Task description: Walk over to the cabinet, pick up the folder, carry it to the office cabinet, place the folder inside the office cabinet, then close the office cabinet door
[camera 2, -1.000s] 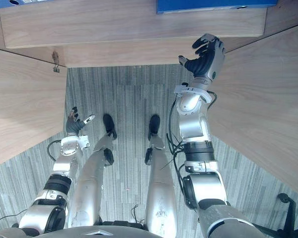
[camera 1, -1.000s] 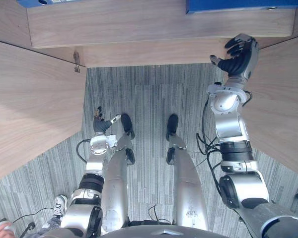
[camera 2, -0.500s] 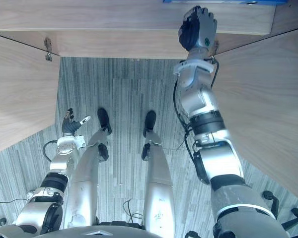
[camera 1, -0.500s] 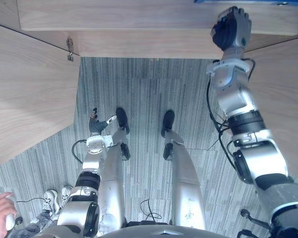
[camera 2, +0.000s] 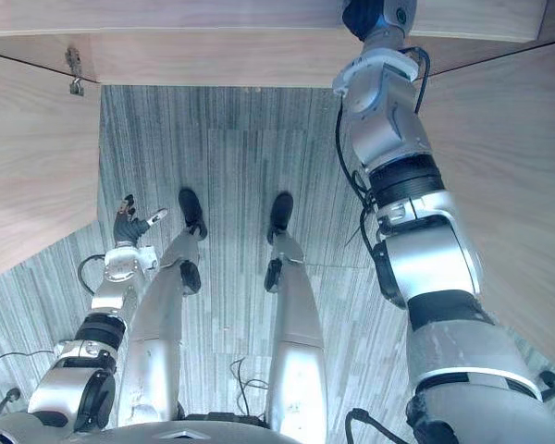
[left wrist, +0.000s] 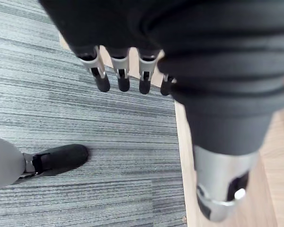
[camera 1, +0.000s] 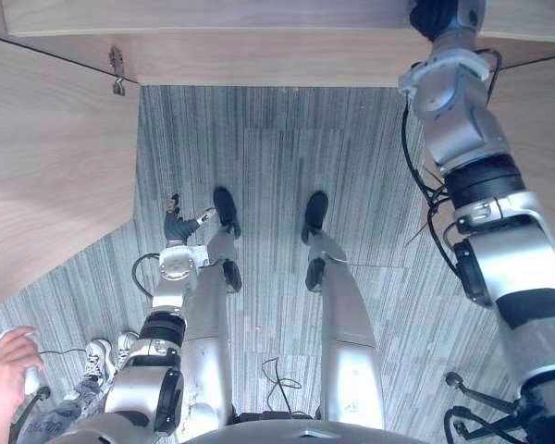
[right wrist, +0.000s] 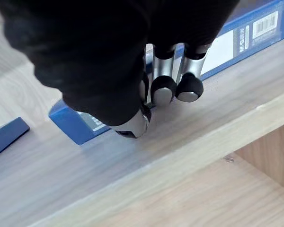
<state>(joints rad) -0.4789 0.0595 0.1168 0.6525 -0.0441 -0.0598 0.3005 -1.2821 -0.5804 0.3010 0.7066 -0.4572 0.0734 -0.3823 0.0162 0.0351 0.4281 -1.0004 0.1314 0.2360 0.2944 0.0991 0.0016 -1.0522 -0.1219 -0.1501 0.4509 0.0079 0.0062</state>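
Two wooden doors, one at the robot's left (camera 1: 46,166) and one at its right (camera 2: 518,185), stand swung wide open on the cabinet (camera 1: 259,55), so the door closing is not yet done. The robot stands right at the cabinet, so the walk to it is done. I cannot tell whether this is the pickup cabinet or the office cabinet. If pickup, the grasp is starting and the carry, placing and closing are left. If office, the closing is left.

The folder (right wrist: 227,45) lies flat on the pale wood shelf (right wrist: 85,175), its long edge along the shelf front and set back a little from the lip. It is a bright blue, rigid, box-like folder with white labels and a barcode on the near side face. It looks stiff, so it will probably need a firm pinch.

The right hand (right wrist: 104,61) reaches up into the cabinet. Its fingers (right wrist: 163,90) are closed in an empty fist at the folder's near edge with the thumb close beside, not pinching that edge. Nothing is lifted.

The left hand (camera 1: 176,222) hangs low by the leg, fingers (left wrist: 102,78) straight and holding nothing.

A small dark blue flat thing (right wrist: 7,134) lies on the shelf, apart from the folder.
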